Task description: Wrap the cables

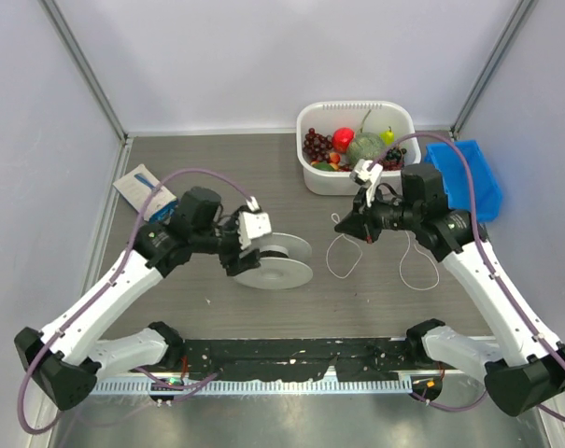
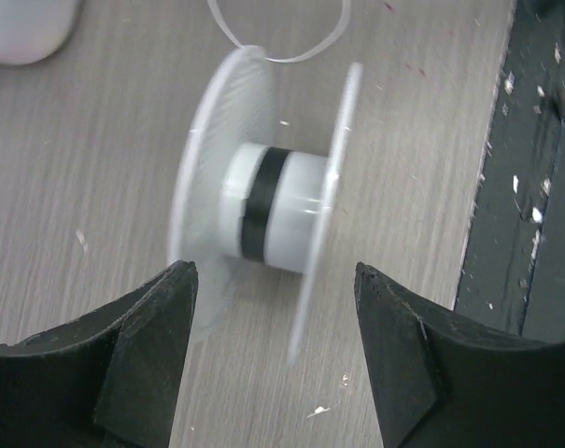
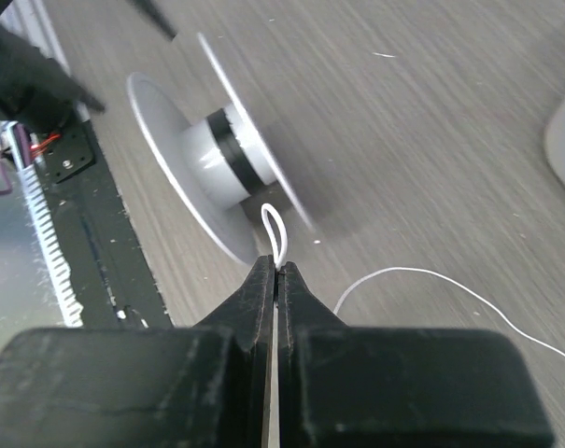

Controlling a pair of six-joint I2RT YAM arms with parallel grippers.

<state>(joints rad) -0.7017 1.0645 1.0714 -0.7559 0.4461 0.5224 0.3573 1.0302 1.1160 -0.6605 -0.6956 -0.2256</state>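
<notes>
Looks like a robotics lab test cell: boxed in by plain white panels (image 1: 263, 56) on metal corner posts (image 1: 86, 70), over a grey wood-grain surface (image 1: 217, 313). Fitted with a left arm (image 1: 105, 299) and a right arm (image 1: 497, 289) bolted to a black rail (image 1: 291, 359) at the near edge. Stocked far right with a white tub (image 1: 310, 179) of toy fruit (image 1: 343, 140) and a blue tray (image 1: 478, 187).

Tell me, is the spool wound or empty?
Empty: the spool shows a bare hub with a black band; the cable lies loose beside it.

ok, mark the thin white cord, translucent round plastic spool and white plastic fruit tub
thin white cord (image 3: 408, 271), right wrist view, loose curved strand
translucent round plastic spool (image 2: 263, 210), left wrist view, black band on hub
white plastic fruit tub (image 1: 321, 185), top external view, near wall
</notes>
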